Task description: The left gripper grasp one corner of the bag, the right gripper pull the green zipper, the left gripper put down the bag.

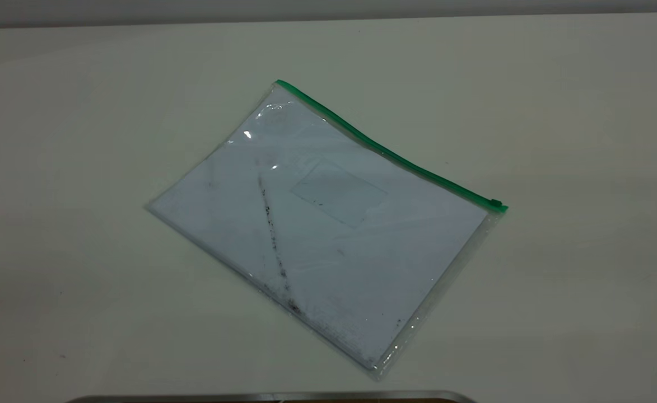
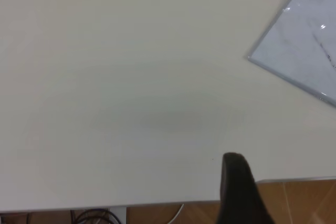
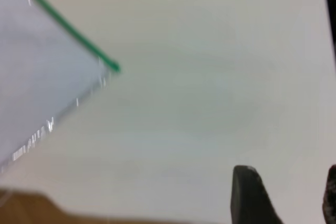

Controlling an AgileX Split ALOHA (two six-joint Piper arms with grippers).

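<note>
At the middle of the exterior view the bag (image 1: 328, 229) lies flat on the table (image 1: 574, 112), turned at an angle so its corners point toward the frame's top, right, bottom and left. White paper fills it, a dark smudge line (image 1: 275, 246) runs diagonally down its left half, and a small clear pocket (image 1: 339, 193) sits near its centre. Along the upper right edge runs the green zipper (image 1: 390, 151), from the top corner down to the right corner, where the small darker slider tab (image 1: 495, 203) sits at the very end. Nothing touches the bag, and neither arm shows in this view. At the bottom edge of the frame a strip of grey metal (image 1: 272, 396) peeks in.

From the left wrist view, the bag (image 2: 302, 45) shows only as a corner in the upper right of the frame, well apart from the left gripper (image 2: 239, 187). Only one dark finger of that gripper rises from the bottom edge, above the table's near rim, so I cannot tell whether it is spread or closed; it holds nothing.

From the right wrist view, the bag (image 3: 42, 77) fills the upper left of the frame, with the green zipper (image 3: 63, 24) slanting down to its end. The right gripper (image 3: 289, 192) sits at the lower right, its two dark fingers (image 3: 249, 195) spread with bare table between them, well apart from the bag
</note>
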